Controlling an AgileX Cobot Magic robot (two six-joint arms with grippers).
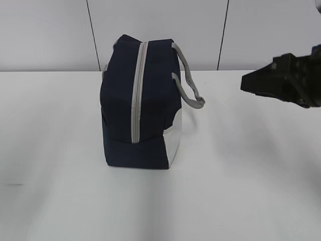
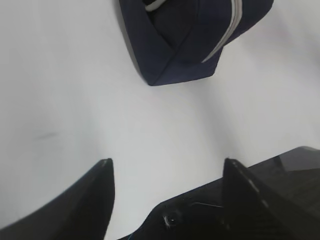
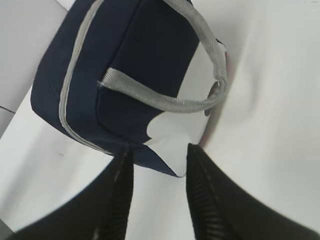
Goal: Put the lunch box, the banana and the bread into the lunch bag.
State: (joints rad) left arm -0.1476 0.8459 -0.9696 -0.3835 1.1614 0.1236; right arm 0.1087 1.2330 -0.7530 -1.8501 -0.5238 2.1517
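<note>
The right black gripper (image 3: 157, 165) hangs open near the big navy-blue cloth lunch bag (image 1: 138, 105), maybe not touching it.

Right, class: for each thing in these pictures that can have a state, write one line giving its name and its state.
lunch bag: zipped shut, standing on the table, nothing gripping it.
strap handle: hanging loose on the bag's right side, not held.
left tool: open, empty, above bare table short of the bag.
right tool: open, empty, near the bag's white end panel.
</note>
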